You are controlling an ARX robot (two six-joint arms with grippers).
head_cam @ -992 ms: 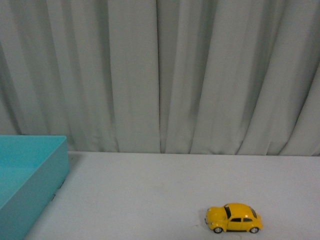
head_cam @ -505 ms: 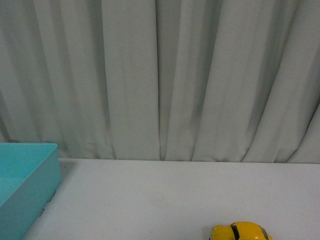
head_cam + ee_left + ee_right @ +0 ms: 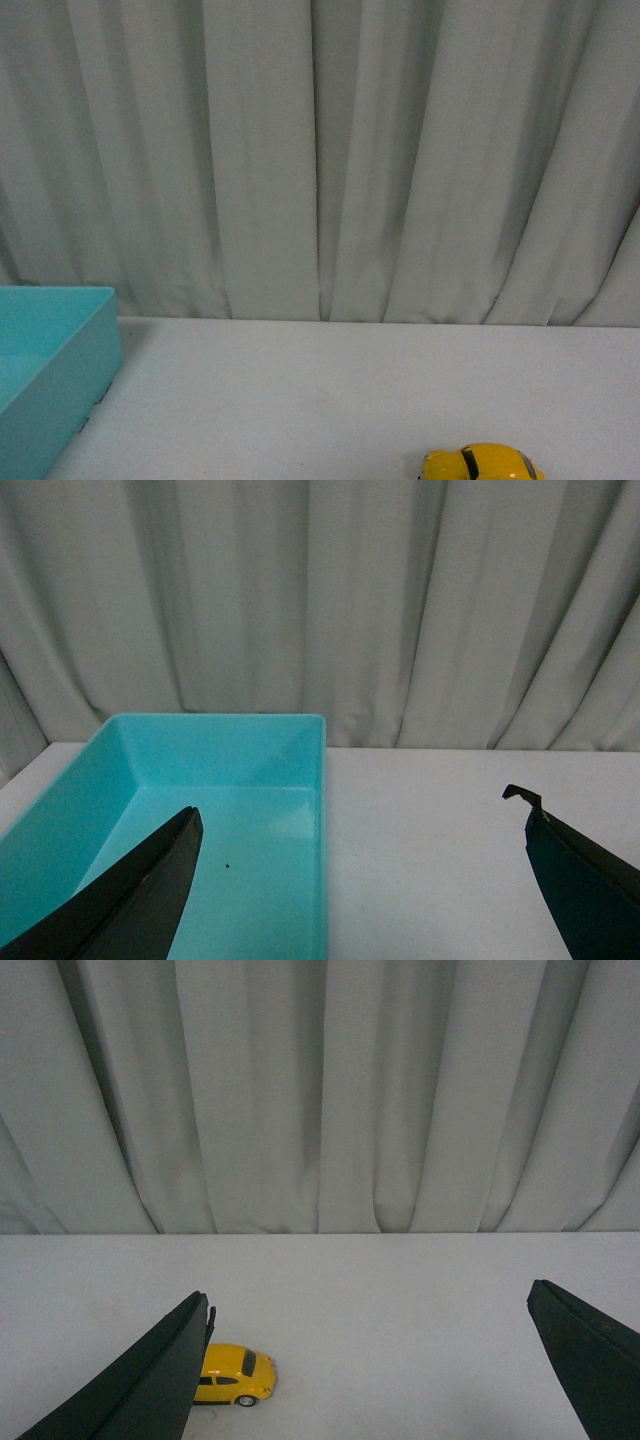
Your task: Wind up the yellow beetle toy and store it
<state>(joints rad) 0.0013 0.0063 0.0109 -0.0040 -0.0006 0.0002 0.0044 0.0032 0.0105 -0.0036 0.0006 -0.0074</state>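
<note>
Soft, even, rather dim light. The curtain point(image 3: 320, 150) folds carry gentle vertical shadows; the turquoise box point(image 3: 50, 345) throws a faint shadow on the table point(image 3: 300, 400). All pictures are slightly soft.

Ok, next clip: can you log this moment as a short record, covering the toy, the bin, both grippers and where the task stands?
toy: yellow beetle toy on its wheels on the white table, untouched
bin: turquoise bin at the table's left side, no toy in the visible part
left arm: left gripper open, empty, facing the bin
right arm: right gripper open, empty, one finger partly hiding the toy in its wrist view
backdrop: grey curtain
status: toy not yet grasped or stored
</note>
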